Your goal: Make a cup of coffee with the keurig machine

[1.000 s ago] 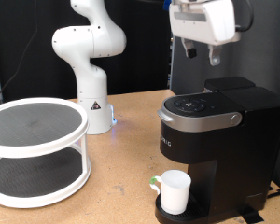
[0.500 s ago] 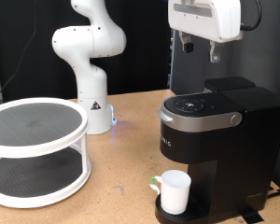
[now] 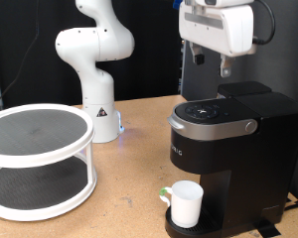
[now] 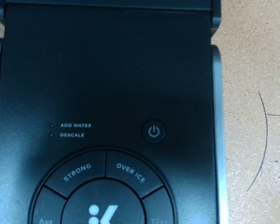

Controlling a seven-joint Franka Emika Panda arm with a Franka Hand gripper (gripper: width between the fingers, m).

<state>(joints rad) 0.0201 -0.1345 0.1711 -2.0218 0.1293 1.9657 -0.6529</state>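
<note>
Above the keurig machine (image 3: 228, 159), the gripper (image 3: 213, 63) hangs clear of the lid with nothing between its parted fingers.
On the machine's drip tray, under the brew head, stands the cup (image 3: 185, 202); the wrist view looks straight down on the machine's top (image 4: 107, 112), its power button (image 4: 154, 132) and the STRONG and OVER ICE buttons.

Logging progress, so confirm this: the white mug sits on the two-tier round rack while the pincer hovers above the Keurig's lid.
One detail is wrong. The exterior view shows the white mug standing on the Keurig machine's drip tray, not on the two-tier round rack, which sits apart at that view's left. The pincer does hover above the lid.
</note>
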